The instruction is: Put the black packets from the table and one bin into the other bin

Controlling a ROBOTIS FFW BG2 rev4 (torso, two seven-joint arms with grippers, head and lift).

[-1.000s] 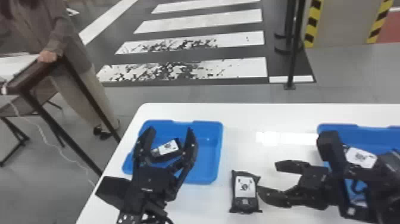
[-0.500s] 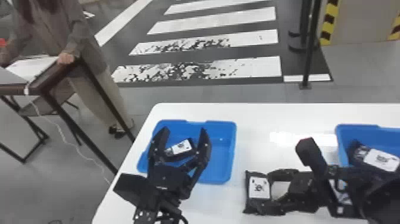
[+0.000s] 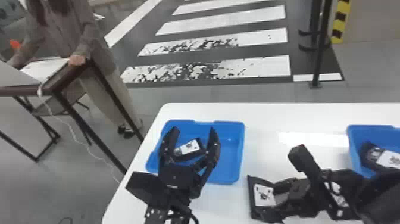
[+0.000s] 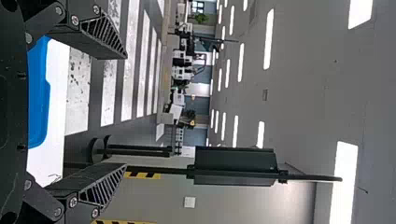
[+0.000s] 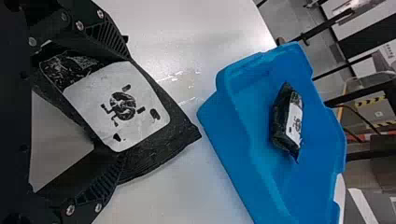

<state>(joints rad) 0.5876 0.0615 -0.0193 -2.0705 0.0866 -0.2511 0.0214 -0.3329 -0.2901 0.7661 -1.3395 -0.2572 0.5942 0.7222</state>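
While the right pincer (image 3: 267, 203) is closing on a black packet (image 3: 263, 195), the left pincer (image 3: 194, 129) stands open at the other bin-side of the worktop (image 3: 268, 116). Packet about to be gripped: between the two bins, white label facing up, free end pointing towards the left bin (image 3: 233, 166). Can't tell whether its underside touches the white surface.

Right wrist view: ribbed fingers (image 5: 109, 39) on opposite edges of the packet, the label in full sight between them. Beyond its free end, well apart, the left bin again, a small packet (image 5: 286, 121) lying in it.

Left pincer, head view: two fingers spread wide, reaching over the left bin, the small packet appearing between them. Left wrist view: fingers well apart, nothing gripped; blue bin wall beside the worktop edge, striped floor (image 4: 130, 70) past that.

Right bin (image 3: 352, 146): near the right arm, partly cut off by the view's edge. One labelled packet (image 3: 388, 159) in it, black end against the blue, part of it hidden by the arm. Another patch of white label (image 3: 337, 193) behind the right arm; can't tell what it lies on.

Past the worktop: the same striped floor, a thin black post (image 3: 319, 59) standing on it.
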